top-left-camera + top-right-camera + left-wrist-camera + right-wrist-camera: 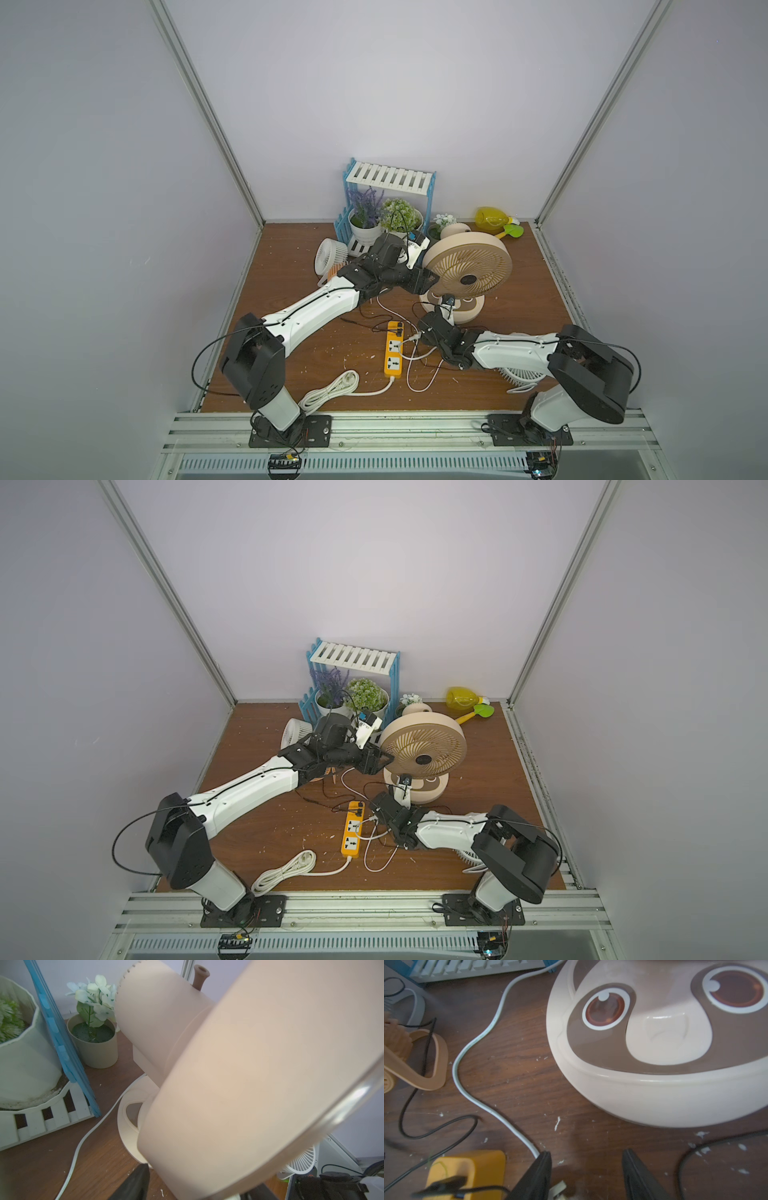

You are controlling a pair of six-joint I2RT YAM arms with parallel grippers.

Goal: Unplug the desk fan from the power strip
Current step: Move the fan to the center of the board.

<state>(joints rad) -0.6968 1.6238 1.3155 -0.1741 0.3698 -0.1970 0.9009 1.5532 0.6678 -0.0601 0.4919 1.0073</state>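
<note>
The beige desk fan [467,270] stands upright on its face-patterned base [654,1043] right of centre. My left gripper [432,279] is open astride the left rim of the fan head [239,1084]; one black finger [139,1180] shows beside the rim. The orange power strip [394,351] lies in front, with black plugs [444,1186] at its far end. My right gripper [587,1167] is open just right of that end, low over the table. A white plug [557,1188] on the fan's white cable [477,1036] lies between its fingers; its seat in the strip is hidden.
A blue-and-white plant rack [388,183] with pots, a small vase [451,228] and a yellow watering can [492,218] line the back wall. Small fans sit at the far left [328,255] and under my right arm [521,374]. The strip's coiled cord [332,388] and thin black cables [425,1132] cross the table.
</note>
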